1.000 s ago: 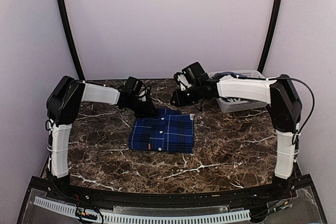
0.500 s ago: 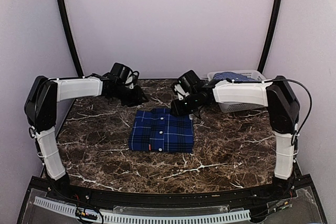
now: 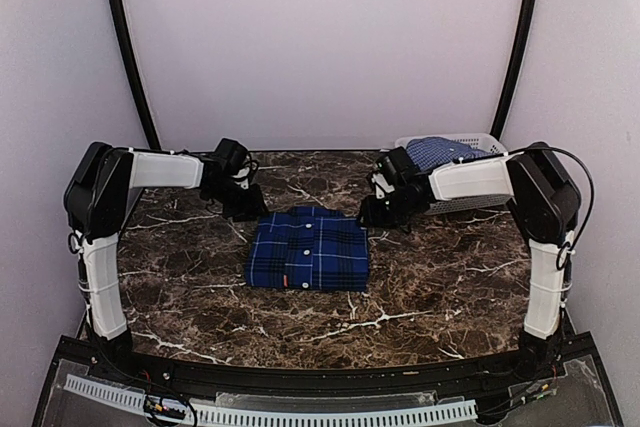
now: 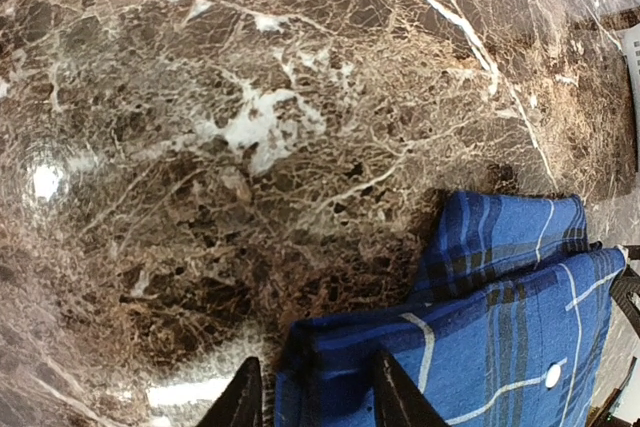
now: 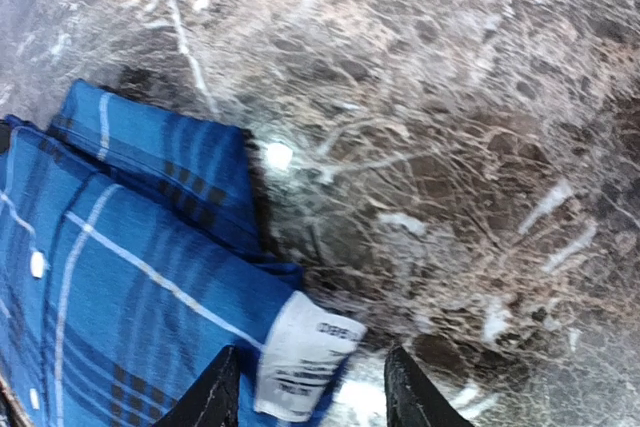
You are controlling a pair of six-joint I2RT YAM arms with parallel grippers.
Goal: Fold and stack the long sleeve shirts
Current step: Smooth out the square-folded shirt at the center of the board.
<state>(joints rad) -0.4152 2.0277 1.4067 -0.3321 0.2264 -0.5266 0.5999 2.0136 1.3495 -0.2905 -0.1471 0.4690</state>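
Observation:
The dark navy plaid shirt [image 3: 308, 250] lies folded into a rectangle in the middle of the table. My left gripper [image 3: 248, 209] is low at its far left corner, open, with the fingers straddling the cloth corner [image 4: 330, 367] in the left wrist view. My right gripper [image 3: 373, 215] is low at the far right corner, open, with a white care label [image 5: 300, 357] and the shirt's edge [image 5: 150, 267] between its fingers. The lighter blue checked shirt [image 3: 440, 151] lies heaped in the basket at the far right.
The pale plastic lattice basket [image 3: 460, 199] stands at the back right, just behind my right forearm. The dark marble table [image 3: 430, 277] runs to the back wall. Black frame posts stand at both back corners.
My left gripper has swung out to the left and come back down to the shirt's far left corner. My right gripper has moved right, from the far edge to the far right corner.

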